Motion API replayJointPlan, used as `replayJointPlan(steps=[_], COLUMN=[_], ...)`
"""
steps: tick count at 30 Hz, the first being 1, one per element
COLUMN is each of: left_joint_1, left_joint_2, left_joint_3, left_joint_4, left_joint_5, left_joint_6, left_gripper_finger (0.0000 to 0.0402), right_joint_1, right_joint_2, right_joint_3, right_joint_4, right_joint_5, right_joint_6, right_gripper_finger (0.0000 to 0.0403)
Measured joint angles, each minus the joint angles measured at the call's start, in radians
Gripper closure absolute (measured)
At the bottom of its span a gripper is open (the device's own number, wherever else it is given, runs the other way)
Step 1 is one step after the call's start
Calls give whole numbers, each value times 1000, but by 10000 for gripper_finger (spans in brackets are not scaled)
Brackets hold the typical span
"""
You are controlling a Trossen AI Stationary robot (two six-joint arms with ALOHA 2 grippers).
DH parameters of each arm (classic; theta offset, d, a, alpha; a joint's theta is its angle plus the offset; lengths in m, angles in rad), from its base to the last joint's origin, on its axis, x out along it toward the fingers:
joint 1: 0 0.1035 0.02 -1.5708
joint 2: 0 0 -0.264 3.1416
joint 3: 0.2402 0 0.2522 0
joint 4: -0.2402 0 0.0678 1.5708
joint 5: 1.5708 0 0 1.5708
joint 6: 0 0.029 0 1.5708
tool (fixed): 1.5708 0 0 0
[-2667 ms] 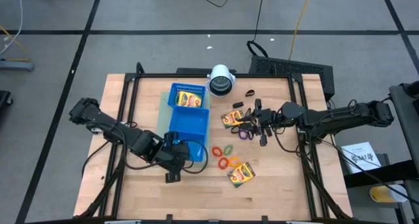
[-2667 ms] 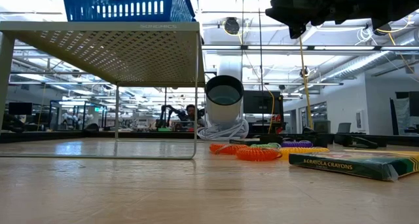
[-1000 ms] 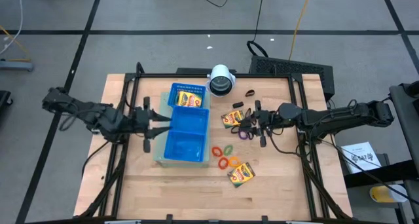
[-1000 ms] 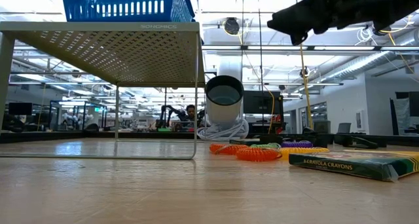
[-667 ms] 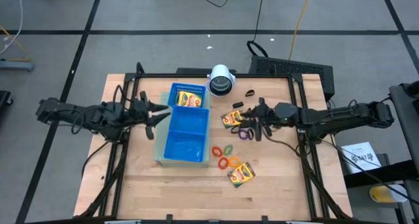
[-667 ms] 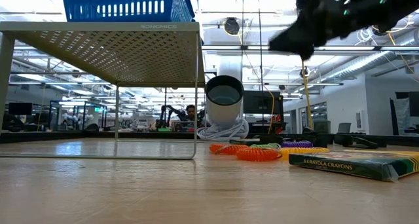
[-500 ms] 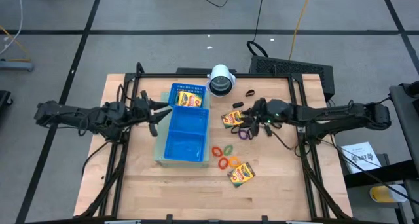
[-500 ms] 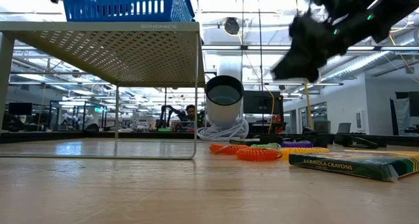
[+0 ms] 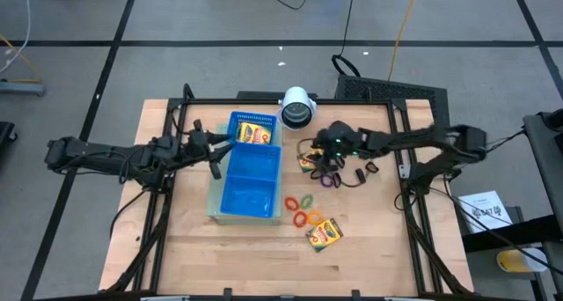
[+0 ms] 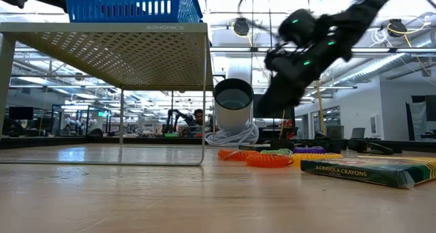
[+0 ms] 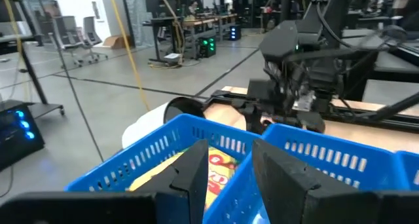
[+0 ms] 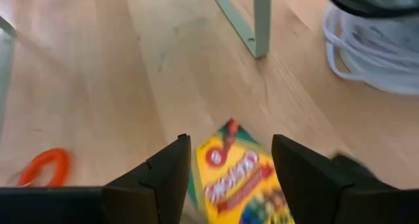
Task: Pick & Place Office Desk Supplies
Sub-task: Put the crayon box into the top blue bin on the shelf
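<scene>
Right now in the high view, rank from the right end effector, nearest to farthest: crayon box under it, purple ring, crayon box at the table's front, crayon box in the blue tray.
From the right end effector:
1. Yellow-and-green crayon box directly beneath it.
2. Thin purple ring, just in front.
3. Crayon box in the blue plastic tray, back compartment, toward the left arm.
4. Crayon box at the table's front.
</scene>
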Motion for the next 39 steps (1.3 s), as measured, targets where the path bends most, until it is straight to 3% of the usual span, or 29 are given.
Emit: replayJointPlan(steps=[8,19,28,34,39], left_joint_1=[19,19,19,19,19], left_joint_2=[1,1,1,1,1], left_joint_3=[0,0,0,0,1], left_joint_4=[-2,-3,-15,-15,-15], left_joint_5=[-15,-15,-15,-15,-15], left_joint_6=[-13,-12,-12,-12,-12], left_gripper_finger=[273,273,273,273,272], right_joint_1=[-40,-17,70,94,94], right_joint_2=[209,188,96,-11,-134], right_joint_3=[127,129,129,129,125], right_joint_4=[-45,-283,-643,-750,-767], right_joint_5=[-181,-342,-338,-325,-109], right_joint_6=[-84,-153,-144,-80,-55], right_gripper_finger=[211,223,240,244,243])
